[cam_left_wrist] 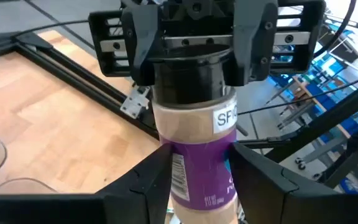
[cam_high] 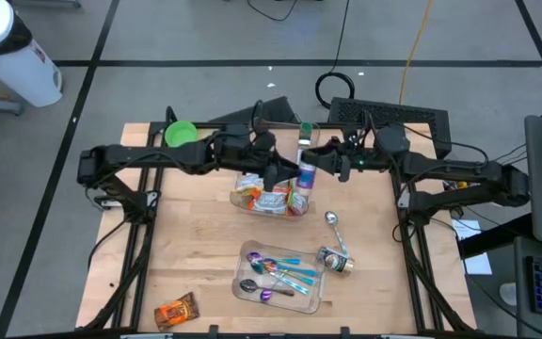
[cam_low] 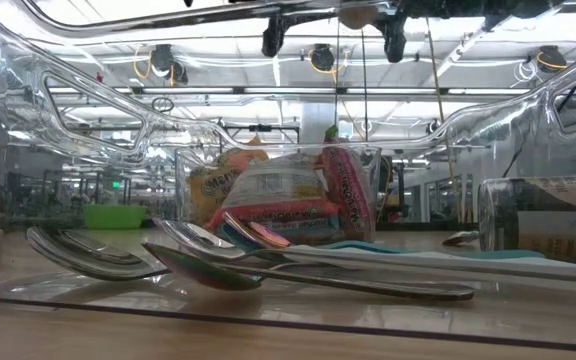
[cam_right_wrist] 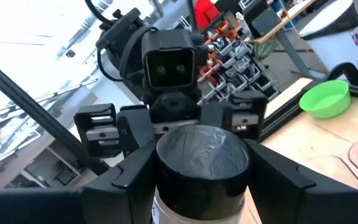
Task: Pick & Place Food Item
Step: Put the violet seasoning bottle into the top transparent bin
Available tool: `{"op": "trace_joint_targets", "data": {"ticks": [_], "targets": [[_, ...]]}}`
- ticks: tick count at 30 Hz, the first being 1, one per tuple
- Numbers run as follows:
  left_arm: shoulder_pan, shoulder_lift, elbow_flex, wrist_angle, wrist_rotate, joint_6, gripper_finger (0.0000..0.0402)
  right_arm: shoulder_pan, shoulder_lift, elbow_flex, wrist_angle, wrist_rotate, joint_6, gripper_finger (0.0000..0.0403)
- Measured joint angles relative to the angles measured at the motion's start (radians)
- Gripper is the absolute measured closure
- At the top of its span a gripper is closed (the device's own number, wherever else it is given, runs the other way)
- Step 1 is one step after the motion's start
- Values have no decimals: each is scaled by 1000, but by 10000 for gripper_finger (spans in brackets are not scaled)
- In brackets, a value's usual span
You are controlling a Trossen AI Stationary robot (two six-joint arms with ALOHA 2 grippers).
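A bottle point(cam_high: 306, 176) with a purple label, a pale band and a black cap is held between my two arms over the middle of the table, by the far right edge of a clear container point(cam_high: 271, 200) of food packets. My left gripper point(cam_high: 292, 177) comes from the left and is shut on the bottle's body. My right gripper point(cam_high: 320, 168) comes from the right and is shut on its cap. An orange snack packet point(cam_high: 175, 310) lies flat near the front left corner. My left gripper point(cam_left_wrist: 201, 171) pinches the bottle's purple-labelled body point(cam_left_wrist: 197, 180) between its two fingers, one on each side, below the pale band. It comes from the table's left. The bottle stands clear of the table, cap end away from this hold. My right gripper point(cam_right_wrist: 202, 171) pinches the black cap point(cam_right_wrist: 202, 155) between its two fingers, one on each side of its round wall. It comes from the table's right, facing my left gripper. The left wrist view shows its fingers point(cam_left_wrist: 143, 59) flanking the cap.
A clear tray point(cam_high: 252, 256) with several spoons lies at the front centre. A tipped can point(cam_high: 335, 261) and a loose spoon point(cam_high: 331, 222) lie to its right. A green bowl point(cam_high: 180, 134) sits at the far left. Bare wood lies at the left and front right.
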Motion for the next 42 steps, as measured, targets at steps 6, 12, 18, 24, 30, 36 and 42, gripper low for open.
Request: {"op": "trace_joint_targets", "data": {"ticks": [6,12,18,24,30,36,42], "targets": [[-3,5,0,4,-19,25,236,0,10,0,20,1,18,208],[2,5,0,5,-17,9,235,0,10,0,22,6,18,208],[2,5,1,4,-1,-31,211,0,9,0,24,3,19,208],[2,7,1,10,2,-54,148,0,9,0,30,5,20,208],[-2,8,0,88,46,-49,84,1,8,0,52,30,12,208],[-5,8,0,82,40,-18,49,0,8,1,112,83,-1,208],[-5,8,0,77,16,0,41,0,8,1,157,98,-1,208]]}}
